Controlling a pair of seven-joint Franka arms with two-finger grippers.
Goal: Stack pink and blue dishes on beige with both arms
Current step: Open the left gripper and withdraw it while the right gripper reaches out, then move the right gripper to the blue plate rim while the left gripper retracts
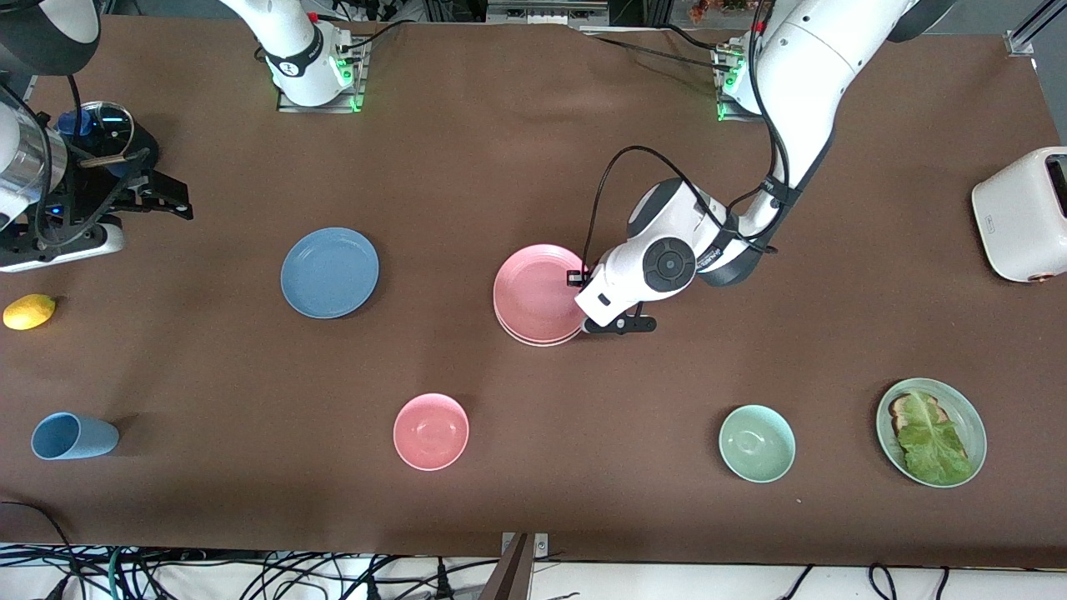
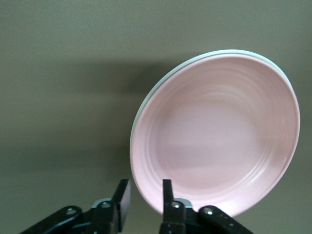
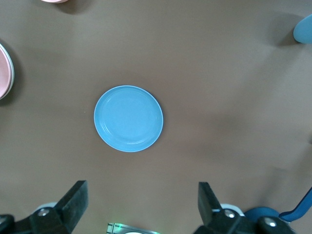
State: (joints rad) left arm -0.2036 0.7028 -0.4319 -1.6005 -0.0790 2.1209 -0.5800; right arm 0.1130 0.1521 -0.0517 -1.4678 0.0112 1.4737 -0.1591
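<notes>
The pink plate [image 1: 533, 292] [image 2: 219, 136] lies on the beige plate, of which only a pale rim [image 1: 542, 342] [image 2: 161, 87] shows under it, at the middle of the table. My left gripper [image 1: 581, 302] [image 2: 146, 195] is low at the pink plate's edge toward the left arm's end. It is open and straddles the rim, one finger [image 2: 167, 192] over the plate, the other [image 2: 123, 195] apart from it. The blue plate [image 1: 329, 272] [image 3: 128, 118] lies alone toward the right arm's end. My right gripper [image 1: 162, 198] [image 3: 141, 200] hangs high over that end, wide open and empty.
Nearer the front camera stand a pink bowl [image 1: 431, 431], a mint-green bowl [image 1: 757, 443], a green plate [image 1: 971, 417] with toast and lettuce, and a blue cup [image 1: 73, 436]. A lemon [image 1: 29, 312] lies at the right arm's end, a white toaster [image 1: 1021, 212] at the left arm's end.
</notes>
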